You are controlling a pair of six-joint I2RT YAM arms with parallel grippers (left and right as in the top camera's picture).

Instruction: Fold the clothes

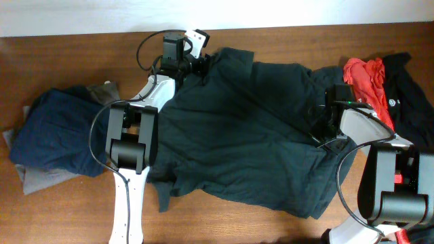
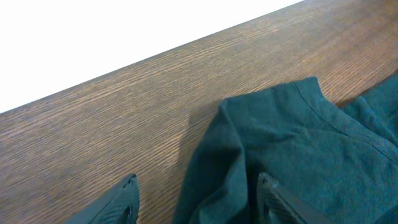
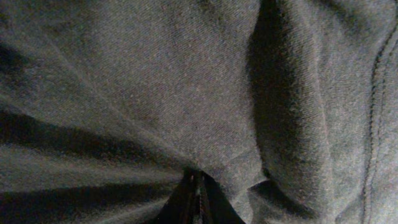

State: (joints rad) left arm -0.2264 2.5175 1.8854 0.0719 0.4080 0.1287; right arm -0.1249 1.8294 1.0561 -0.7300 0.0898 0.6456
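Right gripper (image 3: 196, 186) is pinched tight on a fold of the dark green shirt (image 1: 251, 129), the soft knit bunching into wrinkles at its tips. Left gripper (image 2: 196, 183) stands well open at the table's far edge, a rumpled shirt corner lying loose between its jaws. The shirt sprawls across the wood-grain table (image 1: 68, 217). A navy piece (image 1: 54, 132) sits to the left and a red shirt (image 1: 366, 78) to the right.
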